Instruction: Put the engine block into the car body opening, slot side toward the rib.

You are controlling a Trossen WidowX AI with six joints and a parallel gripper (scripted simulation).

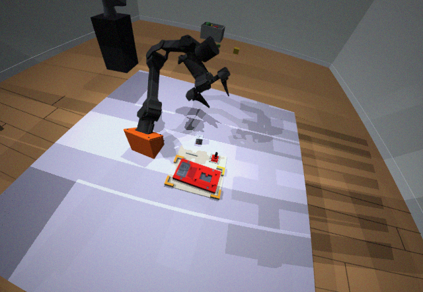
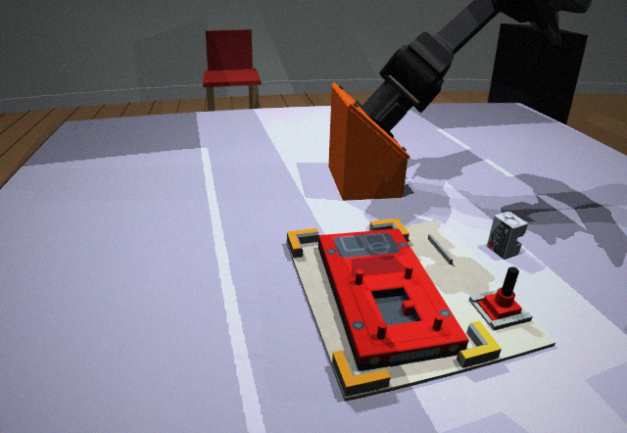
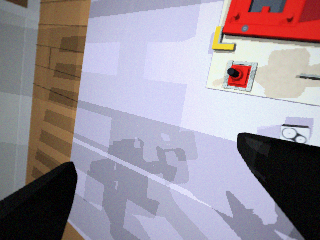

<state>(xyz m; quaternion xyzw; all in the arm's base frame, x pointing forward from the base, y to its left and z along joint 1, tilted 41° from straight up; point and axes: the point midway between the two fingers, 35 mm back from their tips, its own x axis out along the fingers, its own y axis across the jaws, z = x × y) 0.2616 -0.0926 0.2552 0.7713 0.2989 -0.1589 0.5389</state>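
Observation:
The engine block (image 1: pixel 199 141) (image 2: pixel 504 236) (image 3: pixel 295 133) is a small grey block with pale round marks on top. It stands upright on the table, just off the board, with a notch in its side in the exterior view. The red car body (image 1: pixel 191 176) (image 2: pixel 410 338) (image 3: pixel 270 26) lies flat on the board. Its opening (image 2: pixel 391 309) is empty, with a small red rib (image 2: pixel 408 308) at one side. My gripper (image 1: pixel 218 101) (image 3: pixel 158 154) is open and empty, high above the table beyond the block. In the wrist view the block shows just beyond one fingertip.
The pale board (image 2: pixel 313 286) has several yellow corner brackets, a thin grey bar (image 2: pixel 440 248) and a red piece with an upright black stem (image 1: pixel 215 158) (image 2: pixel 502 306) (image 3: pixel 241 76) near the block. The arm's orange base (image 1: pixel 143 145) (image 2: pixel 368 165) stands beyond the board.

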